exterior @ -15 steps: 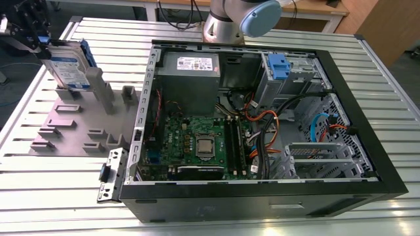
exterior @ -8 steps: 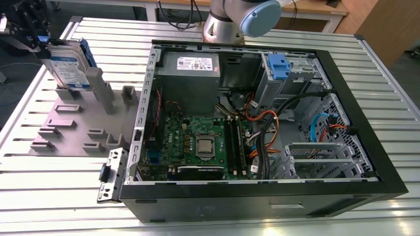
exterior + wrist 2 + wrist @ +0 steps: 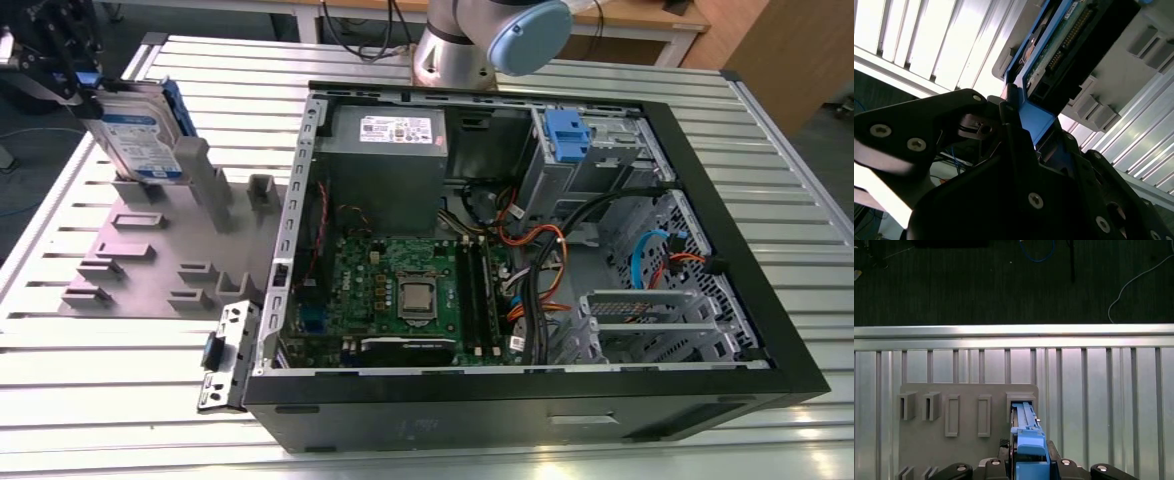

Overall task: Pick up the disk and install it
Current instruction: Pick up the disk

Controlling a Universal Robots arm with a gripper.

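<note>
One pinch, narrow — gripper (image 3: 1030,466) closed on the blue bracket of the disk (image 3: 1025,426). Standing upright in a slot of the grey fixture plate (image 3: 160,245), on the slatted table (image 3: 107,385). Just beside, the open computer case (image 3: 534,402), its side wall between. Farther in — power-supply box (image 3: 387,160), blue drive bay (image 3: 566,135).

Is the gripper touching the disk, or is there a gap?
Touching. In the second wrist view the gripper clamps the disk by its blue bracket, with the fingers flush against it and no gap.
</note>
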